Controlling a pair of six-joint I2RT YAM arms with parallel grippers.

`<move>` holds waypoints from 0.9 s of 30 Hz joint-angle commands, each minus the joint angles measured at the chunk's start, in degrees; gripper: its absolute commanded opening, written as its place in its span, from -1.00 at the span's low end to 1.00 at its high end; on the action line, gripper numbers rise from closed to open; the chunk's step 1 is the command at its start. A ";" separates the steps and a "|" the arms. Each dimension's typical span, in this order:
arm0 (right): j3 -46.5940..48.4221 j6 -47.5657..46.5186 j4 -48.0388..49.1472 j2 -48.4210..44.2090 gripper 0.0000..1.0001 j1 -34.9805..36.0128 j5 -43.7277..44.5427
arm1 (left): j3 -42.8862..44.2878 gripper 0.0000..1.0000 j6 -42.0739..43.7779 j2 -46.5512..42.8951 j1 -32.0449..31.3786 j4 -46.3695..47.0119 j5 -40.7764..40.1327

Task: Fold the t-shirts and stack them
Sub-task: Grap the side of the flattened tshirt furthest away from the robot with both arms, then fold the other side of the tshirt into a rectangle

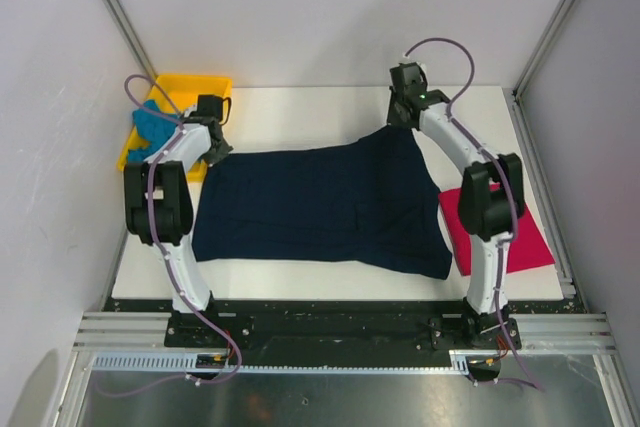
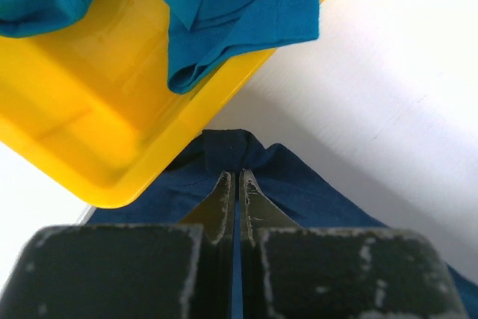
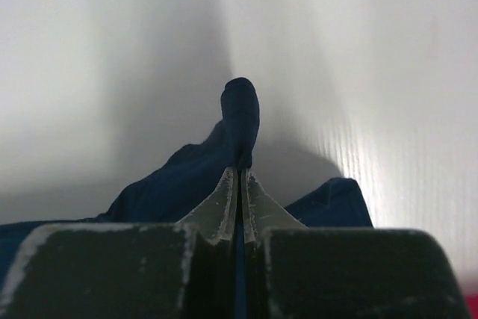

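The dark navy t-shirt (image 1: 320,207) lies spread across the middle of the white table. My left gripper (image 1: 214,144) is shut on its far left corner (image 2: 228,147), next to the yellow tray. My right gripper (image 1: 403,117) is shut on its far right corner (image 3: 240,121), lifted a little off the table. The crimson-pink t-shirt (image 1: 525,237) lies folded at the right, partly behind my right arm. The teal t-shirt (image 1: 152,129) is bunched in the tray and also shows in the left wrist view (image 2: 224,5).
The yellow plastic tray (image 1: 205,82) sits at the table's far left corner, close to my left gripper; its rim shows in the left wrist view (image 2: 112,177). White walls and metal frame posts enclose the table (image 1: 300,107) on three sides.
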 commanded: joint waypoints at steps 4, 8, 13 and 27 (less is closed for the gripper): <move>-15.69 3.50 1.52 -18.13 -1.00 2.80 2.93 | -3.81 -1.00 1.31 -6.17 0.43 2.99 -0.98; -24.66 6.69 -0.16 -24.66 -1.00 5.42 3.55 | -6.92 -1.00 0.71 -8.18 1.96 4.33 0.10; -35.06 10.55 -1.07 -30.43 -1.00 8.70 3.25 | -11.49 -1.00 0.07 -12.06 2.70 6.31 0.10; -55.83 17.96 3.07 -43.77 -0.97 11.69 1.76 | -28.13 -0.69 -4.81 -23.68 7.67 12.54 6.75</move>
